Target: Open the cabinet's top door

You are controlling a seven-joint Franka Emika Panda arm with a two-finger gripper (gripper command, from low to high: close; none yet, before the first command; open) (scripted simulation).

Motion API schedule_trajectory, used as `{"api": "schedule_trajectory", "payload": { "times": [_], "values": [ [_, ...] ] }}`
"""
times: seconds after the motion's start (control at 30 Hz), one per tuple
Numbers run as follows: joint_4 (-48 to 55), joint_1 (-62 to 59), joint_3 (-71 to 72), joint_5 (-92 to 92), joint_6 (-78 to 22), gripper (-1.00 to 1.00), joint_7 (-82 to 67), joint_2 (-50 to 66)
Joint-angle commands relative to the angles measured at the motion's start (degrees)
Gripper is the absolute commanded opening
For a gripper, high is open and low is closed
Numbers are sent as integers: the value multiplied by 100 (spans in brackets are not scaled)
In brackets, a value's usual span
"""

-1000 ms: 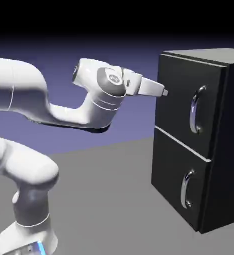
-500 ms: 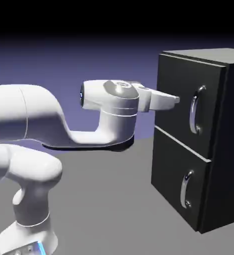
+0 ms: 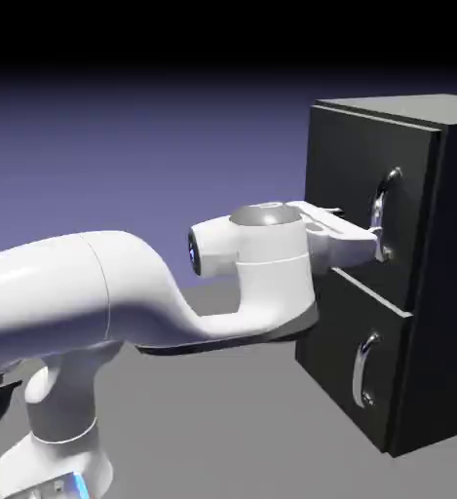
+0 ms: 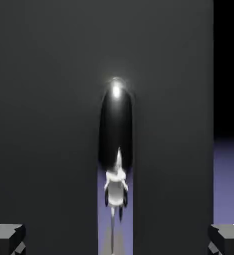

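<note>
I see the cabinet [image 3: 388, 263] at the surface's [image 3: 222, 429] right side, matte black. Top door [image 3: 354, 210] sits flush, its curved silver handle [image 3: 380, 216] near the door's right edge. Pincer [image 3: 371, 234] is at the handle's lower part, released: in the hand view the fingertips [image 4: 6, 238] sit wide apart, the mirror-bright handle [image 4: 116, 149] centred between them, untouched. Bare surface lies left of the cabinet.
</note>
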Motion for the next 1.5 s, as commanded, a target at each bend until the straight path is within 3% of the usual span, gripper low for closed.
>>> {"api": "schedule_trajectory", "payload": {
  "times": [0.0, 0.03, 0.07, 0.33, 0.73, 1.23, 1.47],
  "values": [
    [147, 208, -94, -24, -49, 0, 8, 56],
    [265, 374, -169, -43, -88, 0, 15, 101],
    [265, 374, -169, -43, -88, -100, 15, 101],
    [-692, -1079, 949, 57, -781, -100, 1224, 925],
    [-2253, -3352, 3379, 2012, -1955, -100, 1227, 968],
    [-3070, -5539, 6493, 4672, -2159, -100, 1226, 545],
    [-3365, -5543, 7550, 6398, -2849, -100, 568, 94]
  ]
}}
